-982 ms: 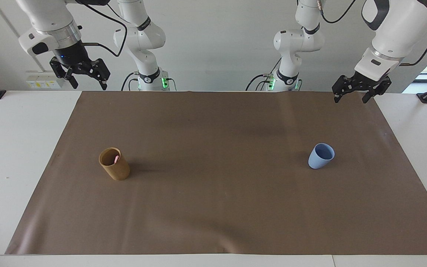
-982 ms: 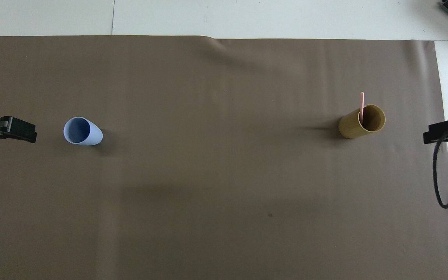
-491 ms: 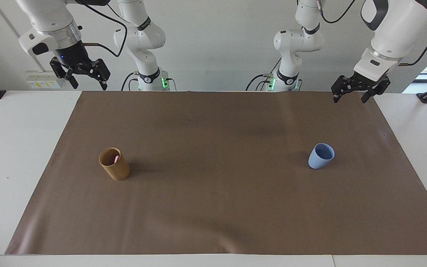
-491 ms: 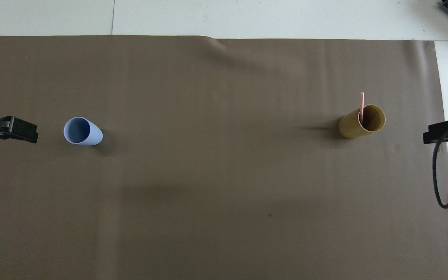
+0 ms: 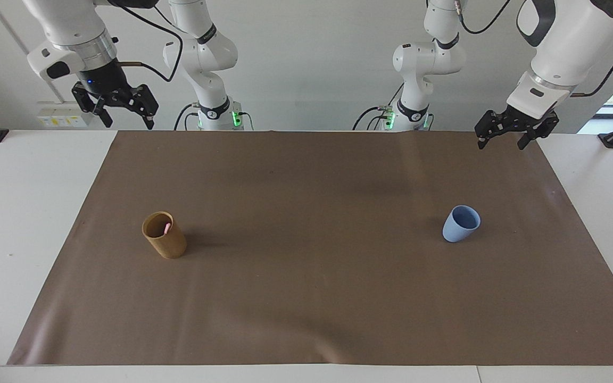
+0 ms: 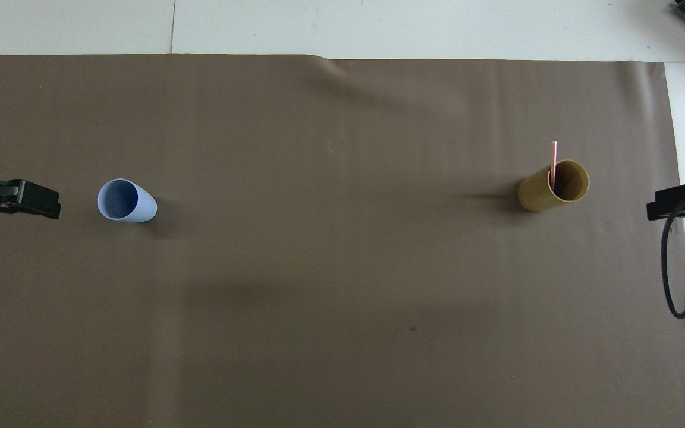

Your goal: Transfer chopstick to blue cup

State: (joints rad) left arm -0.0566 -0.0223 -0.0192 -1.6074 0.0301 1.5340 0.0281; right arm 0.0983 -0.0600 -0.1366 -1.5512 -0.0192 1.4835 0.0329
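Desk (image 5: 30, 223) under a brown mat (image 5: 306, 298). Left end effector (image 5: 503, 137) and right end effector (image 5: 121, 114), both released and empty, hang over the mat's corners at 1 and 11 o'clock. Blue cup (image 5: 461, 224), 3 o'clock, looks light and tippable. Tan cup (image 5: 164, 235), 9 o'clock, holds the chopstick (image 6: 553, 160): stiff, light, probably slippery; best pinched at its protruding tip.

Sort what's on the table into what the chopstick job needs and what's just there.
Job:
- chopstick, standing in the tan cup
- blue cup, empty, toward the left arm's end
- left hand and right hand, both open, raised

Just there:
- brown mat
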